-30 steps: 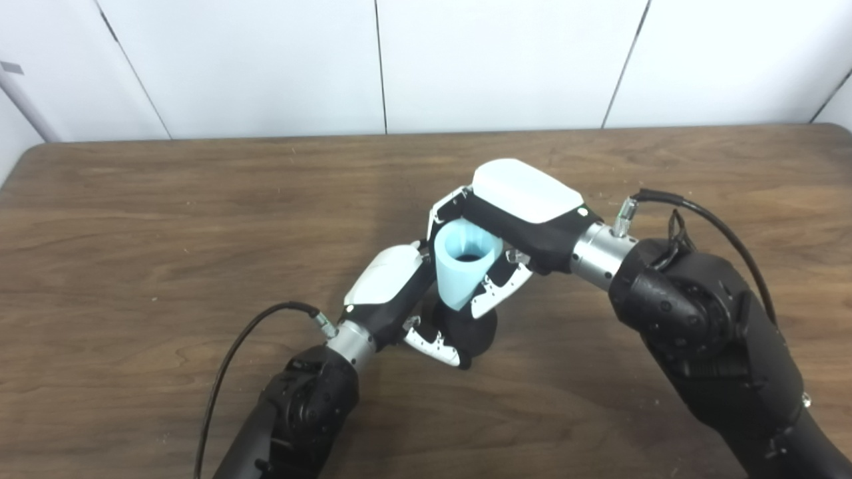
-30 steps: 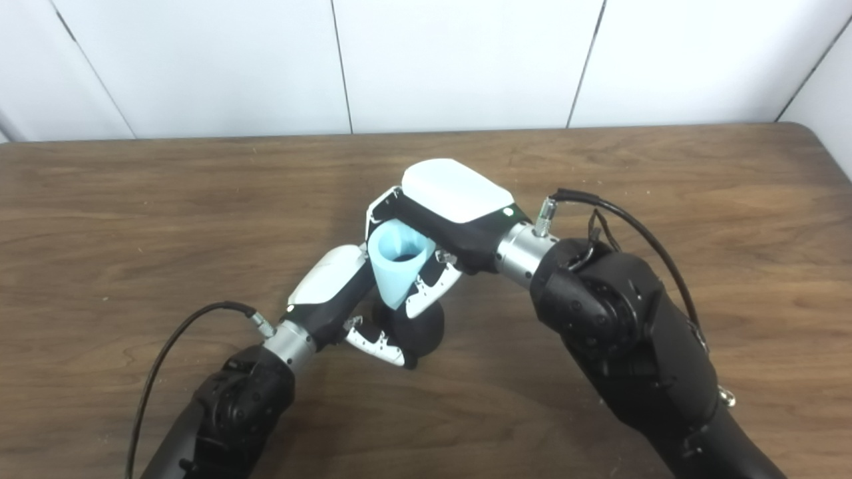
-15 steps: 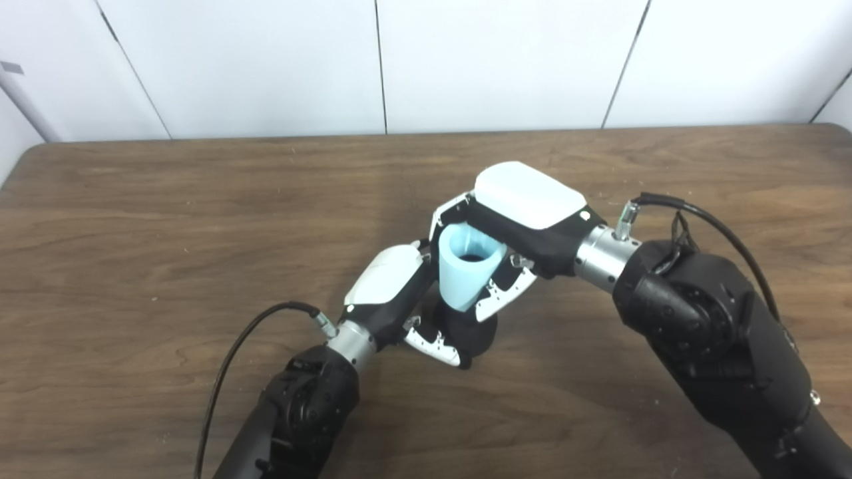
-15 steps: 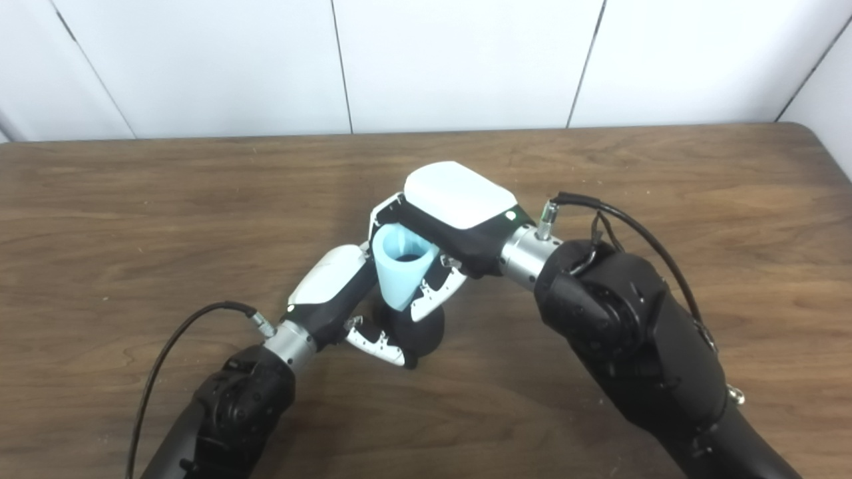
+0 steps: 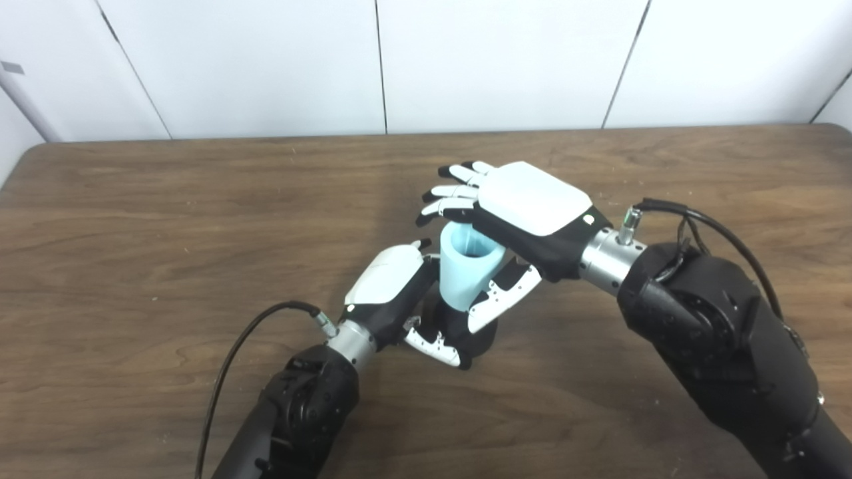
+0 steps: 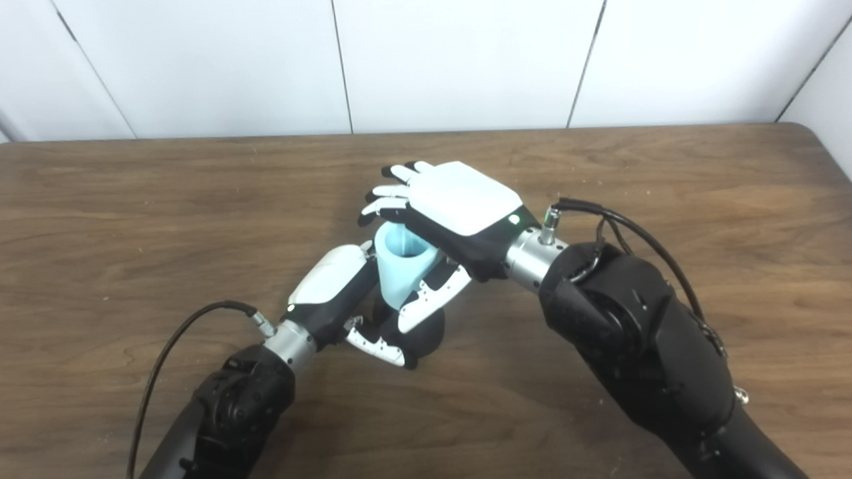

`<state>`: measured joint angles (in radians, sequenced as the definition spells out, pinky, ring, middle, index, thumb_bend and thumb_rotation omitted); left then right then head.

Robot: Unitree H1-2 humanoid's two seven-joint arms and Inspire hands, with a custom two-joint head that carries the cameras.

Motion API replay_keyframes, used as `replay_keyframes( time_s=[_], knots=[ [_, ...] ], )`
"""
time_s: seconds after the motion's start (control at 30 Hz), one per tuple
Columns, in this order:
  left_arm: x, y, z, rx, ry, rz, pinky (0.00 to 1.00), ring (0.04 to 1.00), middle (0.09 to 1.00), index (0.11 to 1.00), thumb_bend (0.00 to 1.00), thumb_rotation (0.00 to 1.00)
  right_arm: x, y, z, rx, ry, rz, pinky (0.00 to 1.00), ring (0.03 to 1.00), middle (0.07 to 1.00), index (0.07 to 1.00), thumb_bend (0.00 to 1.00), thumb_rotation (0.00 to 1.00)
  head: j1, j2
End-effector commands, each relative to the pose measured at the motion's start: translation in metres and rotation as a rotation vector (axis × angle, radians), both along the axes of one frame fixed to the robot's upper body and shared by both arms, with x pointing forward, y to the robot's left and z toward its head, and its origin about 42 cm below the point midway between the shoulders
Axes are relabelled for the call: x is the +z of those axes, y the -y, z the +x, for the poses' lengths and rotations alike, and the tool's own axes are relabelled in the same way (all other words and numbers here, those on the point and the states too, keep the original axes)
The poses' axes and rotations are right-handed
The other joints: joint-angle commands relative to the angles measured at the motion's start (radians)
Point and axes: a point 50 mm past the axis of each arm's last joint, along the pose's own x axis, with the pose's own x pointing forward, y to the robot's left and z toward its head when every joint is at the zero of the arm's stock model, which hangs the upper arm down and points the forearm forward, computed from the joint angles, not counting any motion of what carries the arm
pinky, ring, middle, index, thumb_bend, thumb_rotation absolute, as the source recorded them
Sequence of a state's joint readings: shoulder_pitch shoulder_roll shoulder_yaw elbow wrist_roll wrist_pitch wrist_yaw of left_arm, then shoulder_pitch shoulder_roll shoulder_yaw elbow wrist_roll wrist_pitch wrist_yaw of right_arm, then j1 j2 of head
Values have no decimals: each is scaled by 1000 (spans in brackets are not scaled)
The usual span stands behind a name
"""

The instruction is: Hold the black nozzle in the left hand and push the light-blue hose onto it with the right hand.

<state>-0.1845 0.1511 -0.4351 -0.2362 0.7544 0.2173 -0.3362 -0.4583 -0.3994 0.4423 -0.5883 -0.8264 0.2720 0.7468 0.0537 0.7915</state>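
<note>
The black nozzle [image 5: 474, 331] stands on the wooden table [image 5: 133, 233] at the middle, mostly hidden. My left hand [image 5: 393, 286] is shut on it, fingers wrapped round its lower body. The light-blue hose [image 5: 466, 269], a short tapered tube with its wide mouth up, sits upright on top of the nozzle. My right hand [image 5: 512, 213] hovers over the hose's right side with its fingers [image 5: 459, 189] spread flat and straight beyond the rim; its thumb [image 5: 499, 303] hangs beside the hose. The right hand is open and grips nothing.
White wall panels [image 5: 373, 66] rise behind the table's far edge. A black cable [image 5: 253, 332] loops from my left wrist, another cable [image 5: 705, 219] arcs over my right forearm. Bare wood lies to the left and right of the hands.
My right hand let go of the hose: its fingers, curled round the tube before, now stretch out flat. The hose stays on the nozzle. My left hand has not moved.
</note>
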Motion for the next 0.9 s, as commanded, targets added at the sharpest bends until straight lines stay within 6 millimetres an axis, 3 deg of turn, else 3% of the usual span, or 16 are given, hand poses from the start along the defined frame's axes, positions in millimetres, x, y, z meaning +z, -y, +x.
replay_keyframes(
  time_s=[0.0, 0.3, 0.5, 0.63, 0.87],
  knots=[
    [-5, -4, 4, 16, -8, 44, 1000, 788, 490, 474, 521, 0, -14, 5, -2, 3, -68, -67, 1000, 1000, 895, 797, 806, 745, 2, 1],
    [-3, -5, 3, 26, 57, 75, 1000, 793, 449, 509, 521, 0, -12, 5, -7, 0, -54, -72, 1000, 1000, 900, 785, 780, 767, 2, 2],
    [-2, -5, 4, 29, 61, 75, 1000, 786, 430, 525, 517, 0, -7, 5, -19, 9, -7, -87, 1000, 1000, 975, 880, 765, 776, -2, 4],
    [-4, -4, 4, 28, 53, 67, 1000, 766, 470, 507, 521, 0, 0, 8, -18, 12, 38, -84, 1000, 1000, 999, 935, 746, 791, 0, 1],
    [-4, -5, 4, 31, 38, 50, 1000, 752, 500, 471, 522, 0, 21, 17, -14, -8, 106, -24, 1000, 1000, 1000, 949, 741, 816, 0, 2]
  ],
)
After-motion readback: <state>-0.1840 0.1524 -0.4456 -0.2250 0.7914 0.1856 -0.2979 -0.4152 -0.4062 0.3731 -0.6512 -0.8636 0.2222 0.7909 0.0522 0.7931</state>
